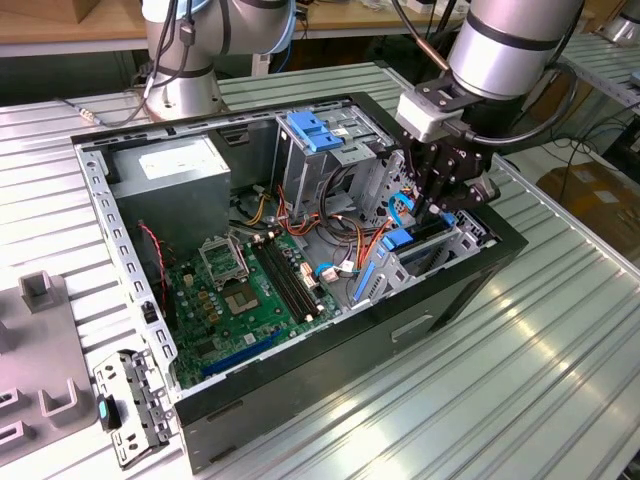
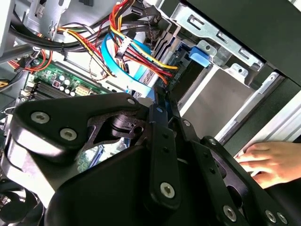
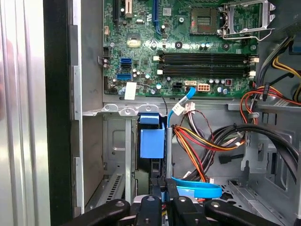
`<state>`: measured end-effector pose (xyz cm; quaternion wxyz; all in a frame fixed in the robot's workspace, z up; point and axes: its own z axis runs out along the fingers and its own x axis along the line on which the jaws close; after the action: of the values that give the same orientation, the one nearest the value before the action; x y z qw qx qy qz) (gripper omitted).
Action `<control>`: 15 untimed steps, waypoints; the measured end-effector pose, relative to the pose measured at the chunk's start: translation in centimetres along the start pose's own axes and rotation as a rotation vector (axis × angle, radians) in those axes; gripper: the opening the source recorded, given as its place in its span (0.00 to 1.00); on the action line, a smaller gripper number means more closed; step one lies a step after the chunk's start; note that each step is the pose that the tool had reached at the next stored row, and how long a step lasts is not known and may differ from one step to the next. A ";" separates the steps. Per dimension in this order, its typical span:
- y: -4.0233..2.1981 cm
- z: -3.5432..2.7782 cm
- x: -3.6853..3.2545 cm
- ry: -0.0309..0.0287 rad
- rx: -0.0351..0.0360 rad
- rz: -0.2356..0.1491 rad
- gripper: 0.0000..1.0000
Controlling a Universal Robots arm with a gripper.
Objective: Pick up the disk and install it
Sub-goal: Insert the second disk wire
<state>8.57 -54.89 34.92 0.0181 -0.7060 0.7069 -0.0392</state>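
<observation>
The gripper [image 1: 447,205], black and angular with bolted linkages, is being held low inside the open computer case [image 1: 300,390], over the drive bay at the exterior view's right. Its fingers are closed on the disk [image 1: 425,240], whose light-blue rail [image 3: 152,141] is standing on edge in the bay. The case is lying on a ribbed metal table [image 1: 540,380]. A green motherboard [image 1: 240,290], a grey power supply [image 1: 178,165] and bundled coloured cables [image 3: 207,141] are inside the case. A person's hand [image 2: 273,162] is resting outside the case.
</observation>
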 end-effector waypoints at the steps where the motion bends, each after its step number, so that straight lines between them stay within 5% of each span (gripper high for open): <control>1: 0.00 0.01 0.03 -0.0004 0.0008 0.001 0.16; 15: 0.05 0.39 0.21 -0.0056 0.0044 0.004 0.16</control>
<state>8.56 -55.11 34.53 0.0217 -0.7048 0.7081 -0.0387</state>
